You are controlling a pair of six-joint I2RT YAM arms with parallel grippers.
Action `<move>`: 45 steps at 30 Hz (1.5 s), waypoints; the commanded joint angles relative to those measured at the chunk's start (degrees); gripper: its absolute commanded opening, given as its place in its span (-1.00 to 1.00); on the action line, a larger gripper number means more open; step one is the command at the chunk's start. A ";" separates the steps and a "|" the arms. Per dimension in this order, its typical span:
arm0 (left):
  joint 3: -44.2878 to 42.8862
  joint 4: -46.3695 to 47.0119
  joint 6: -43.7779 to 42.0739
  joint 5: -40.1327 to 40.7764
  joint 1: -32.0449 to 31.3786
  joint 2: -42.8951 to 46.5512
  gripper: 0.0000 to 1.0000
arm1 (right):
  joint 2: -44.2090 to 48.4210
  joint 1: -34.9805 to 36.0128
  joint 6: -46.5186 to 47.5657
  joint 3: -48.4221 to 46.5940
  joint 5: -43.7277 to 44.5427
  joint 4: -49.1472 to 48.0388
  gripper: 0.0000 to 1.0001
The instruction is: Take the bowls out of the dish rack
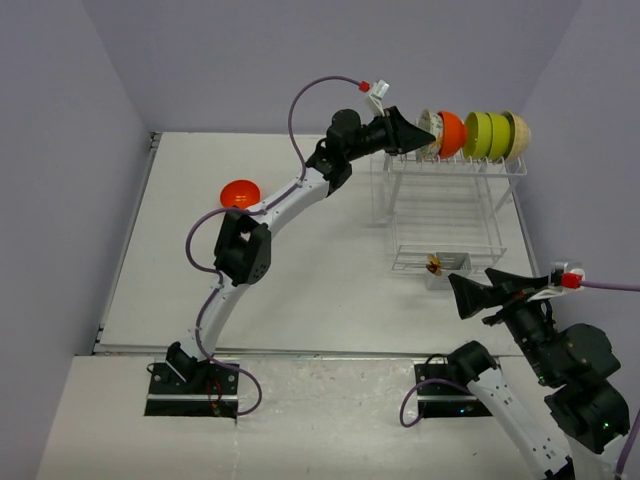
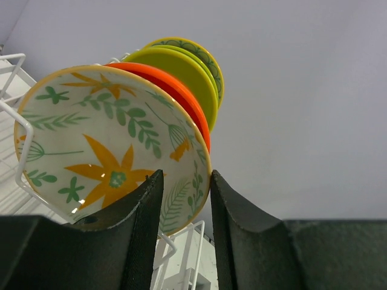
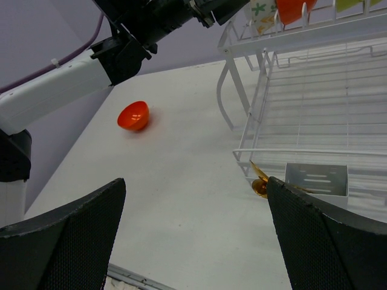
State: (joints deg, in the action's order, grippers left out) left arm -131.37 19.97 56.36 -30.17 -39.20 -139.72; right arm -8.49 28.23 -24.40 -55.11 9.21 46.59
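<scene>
Top view, L to R. One orange bowl [image 1: 240,193] lies on the table [image 1: 320,290] left of centre, well apart from the dish rack [image 1: 445,215]. By our count that makes one of six out.

The left arm [image 1: 262,215] reaches diagonally to upper centre. The left gripper [image 1: 418,138] is at the L end of the row on the rack's top tier. Row, L to R: floral bowl [image 1: 431,128], second orange bowl [image 1: 452,133], two lime green bowls [image 1: 485,135], beige bowl [image 1: 521,133]. All stand on edge, packed close.

Left wrist view, lower centre: the fingers [image 2: 142,229] straddle the floral bowl's rim, one on the inner face, one outside. The gap looks wider than the rim wall, so we read the gripper as part open, not clamped, nothing gripped yet. Whether the inner finger touches, can't tell.

Step in hand, our read: the grasp on bowl no. 2. The next move calls for closing on the rim, then lifting clear of the prongs before swinging toward frame left. The orange neighbour sits tight behind, so the pull should go away from it w/o dragging it.

Lower right: the right gripper [image 1: 458,295] hovers off the rack's lower front corner, near the cutlery basket [image 1: 445,270]. Its wrist view shows the jaws wide apart and empty. There is a small amber item [image 3: 260,184] by the basket, can't ID.
</scene>
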 commanded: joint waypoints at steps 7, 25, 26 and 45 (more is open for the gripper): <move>-3.27 0.43 -3.36 2.49 -1.05 -0.20 -0.30 | 0.41 0.34 0.85 -0.61 -0.25 0.52 0.98; -4.16 1.13 -3.36 3.72 -1.85 -1.17 -1.00 | 0.76 0.34 1.38 -0.70 0.37 0.78 0.98; -3.98 1.48 -3.27 3.81 -1.84 -0.73 -1.00 | 0.84 0.34 1.38 -0.61 0.45 0.78 0.98; 9.81 8.85 -6.87 8.55 -1.84 12.19 -1.00 | 0.14 0.25 1.90 -1.66 0.19 0.96 0.98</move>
State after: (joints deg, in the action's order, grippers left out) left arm -123.13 22.09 51.64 -22.41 -41.08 -133.97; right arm -8.10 28.23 -23.53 -55.20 9.43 47.22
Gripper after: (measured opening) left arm 0.030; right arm 0.987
